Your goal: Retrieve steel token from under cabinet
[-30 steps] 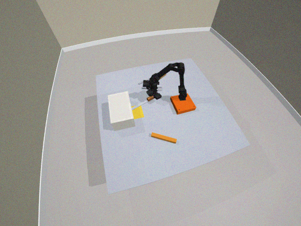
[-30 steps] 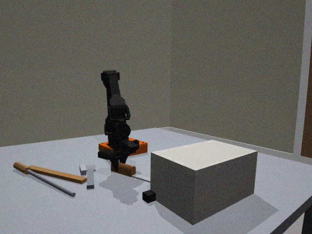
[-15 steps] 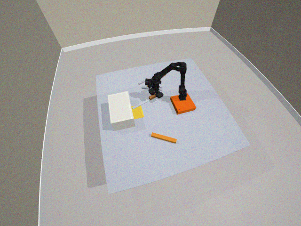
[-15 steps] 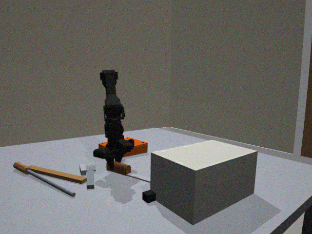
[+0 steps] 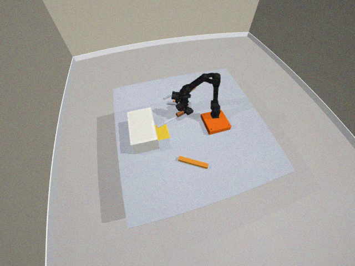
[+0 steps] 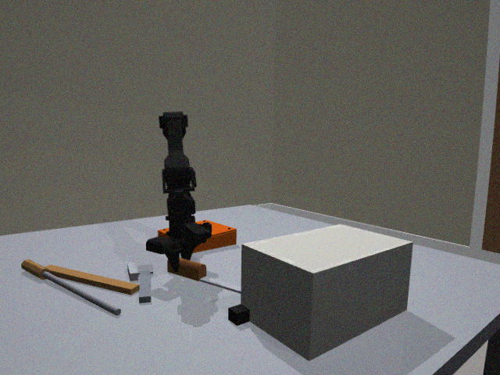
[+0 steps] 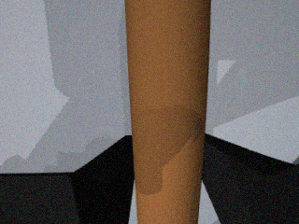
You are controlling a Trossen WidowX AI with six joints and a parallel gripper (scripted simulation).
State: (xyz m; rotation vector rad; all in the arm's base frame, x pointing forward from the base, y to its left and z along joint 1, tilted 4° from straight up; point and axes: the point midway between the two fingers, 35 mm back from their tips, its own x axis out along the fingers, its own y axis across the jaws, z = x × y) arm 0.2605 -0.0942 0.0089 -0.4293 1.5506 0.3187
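Note:
The white cabinet (image 5: 140,126) (image 6: 326,248) stands with the yellow marked area (image 5: 163,132) against its front. My gripper (image 5: 184,112) (image 6: 181,264) (image 7: 163,142) is shut on the brown round handle (image 5: 179,113) (image 6: 193,269) (image 7: 168,70) of a thin-rod tool. The thin rod (image 5: 169,121) (image 6: 219,285) slants from the handle toward the cabinet. In the top view its far end shows at the back corner of the yellow area, close to the cabinet front. I cannot see the token in any view, and the vent slots do not show.
An orange bar (image 5: 193,162) lies on the near side. A grey rod with a wooden handle (image 6: 80,292), a wooden stick (image 6: 94,280) and a pale angled piece (image 6: 144,284) lie beyond the gripper. A small black cube (image 6: 238,315) sits by the cabinet. The orange base (image 5: 216,122) carries the arm.

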